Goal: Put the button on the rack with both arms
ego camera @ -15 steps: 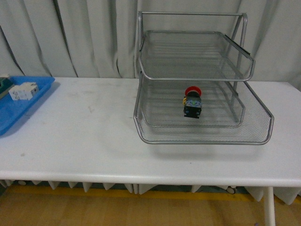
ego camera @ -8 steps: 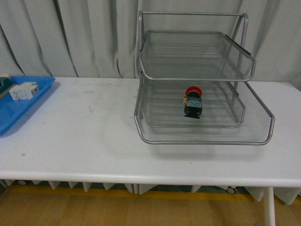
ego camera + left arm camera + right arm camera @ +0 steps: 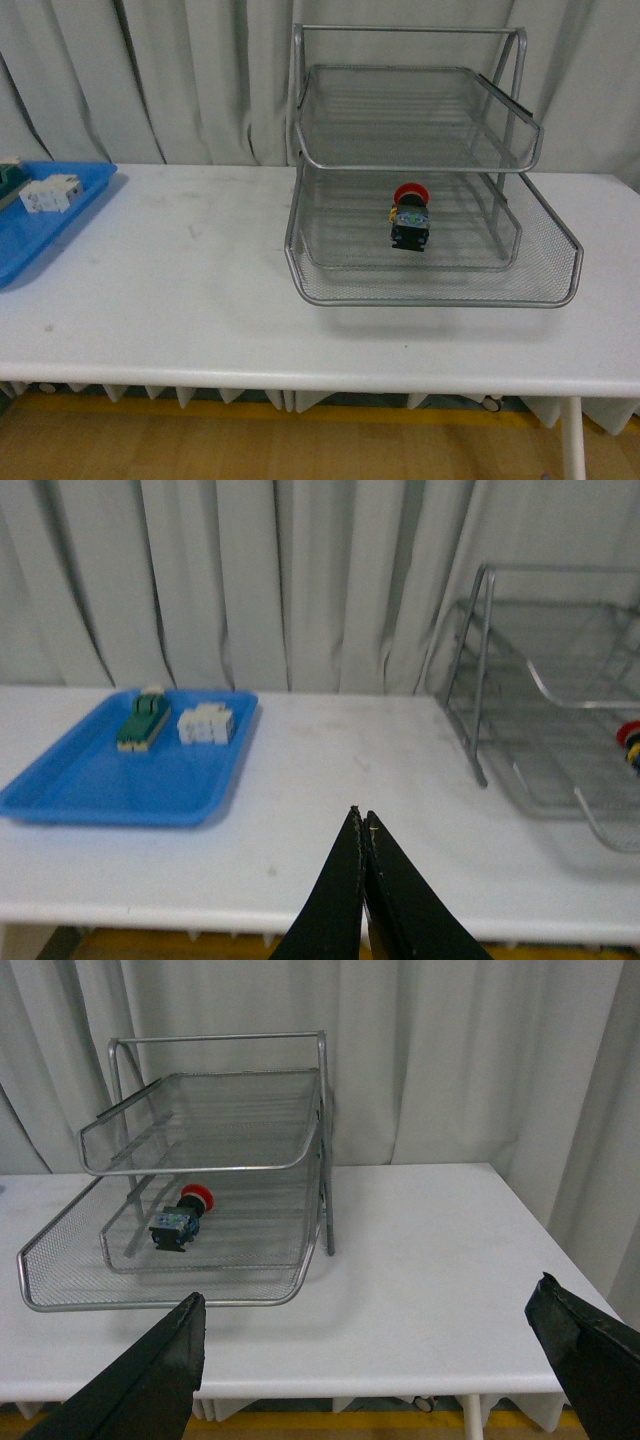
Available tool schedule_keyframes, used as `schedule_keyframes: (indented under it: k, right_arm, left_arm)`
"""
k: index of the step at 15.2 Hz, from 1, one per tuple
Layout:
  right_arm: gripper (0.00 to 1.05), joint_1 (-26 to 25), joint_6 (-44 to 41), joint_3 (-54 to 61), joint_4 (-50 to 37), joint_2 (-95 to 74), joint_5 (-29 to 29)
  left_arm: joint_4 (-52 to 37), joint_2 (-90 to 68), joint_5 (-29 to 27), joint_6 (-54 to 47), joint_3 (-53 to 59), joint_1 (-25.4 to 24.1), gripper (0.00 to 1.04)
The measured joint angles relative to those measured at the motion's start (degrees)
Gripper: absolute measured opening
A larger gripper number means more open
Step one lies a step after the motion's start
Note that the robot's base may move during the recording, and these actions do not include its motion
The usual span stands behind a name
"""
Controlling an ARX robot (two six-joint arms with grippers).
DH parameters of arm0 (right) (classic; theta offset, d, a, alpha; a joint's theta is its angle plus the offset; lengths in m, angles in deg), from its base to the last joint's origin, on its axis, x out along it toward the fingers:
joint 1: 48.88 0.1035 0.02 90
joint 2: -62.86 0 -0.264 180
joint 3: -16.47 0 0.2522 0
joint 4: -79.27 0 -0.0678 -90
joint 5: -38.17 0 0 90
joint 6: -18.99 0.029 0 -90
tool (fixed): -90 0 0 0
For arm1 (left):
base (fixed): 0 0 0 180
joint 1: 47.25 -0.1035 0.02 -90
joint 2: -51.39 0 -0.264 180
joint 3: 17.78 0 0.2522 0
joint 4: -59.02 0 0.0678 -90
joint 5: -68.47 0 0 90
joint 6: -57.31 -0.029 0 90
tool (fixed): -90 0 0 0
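While the button (image 3: pixel 410 215) lies on its side in the lower tier of the rack (image 3: pixel 420 168), toward 3 o'clock on the white surface (image 3: pixel 180 290), the left jaws are pressed together on nothing and the right jaws gape wide

The rack (image 3: pixel 545 262) is made of fine silver wire mesh with a bright metal tube frame. The button (image 3: pixel 410 220) is capped in glossy red plastic on a dark body. The table (image 3: pixel 170 290) is shown smooth, white and matt, faintly scuffed. A blue tray (image 3: pixel 30 245) of smooth plastic and pale, matt cloth curtains (image 3: pixel 180 80) are seen.
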Motion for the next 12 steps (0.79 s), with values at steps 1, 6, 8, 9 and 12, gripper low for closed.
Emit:
schedule_keyframes:
  k: [1,6,8,9,12]
  right_arm:
    - [0.98,0.0,0.0,0.0,0.0,0.0,0.0]
    - [0.98,0.0,0.0,0.0,0.0,0.0,0.0]
    - [0.98,0.0,0.0,0.0,0.0,0.0,0.0]
    - [0.98,0.0,0.0,0.0,0.0,0.0,0.0]
    - [0.98,0.0,0.0,0.0,0.0,0.0,0.0]
  left_arm:
    - [6.4,4.4,0.2,0.0,0.2,0.0,0.02]
    - [6.2,7.0,0.1,0.0,0.2,0.0,0.02]
    - [6.4,7.0,0.0,0.0,0.2,0.0,0.02]
    - [6.4,7.0,0.0,0.0,0.2,0.0,0.02]
    - [6.4,7.0,0.0,0.0,0.2,0.0,0.36]
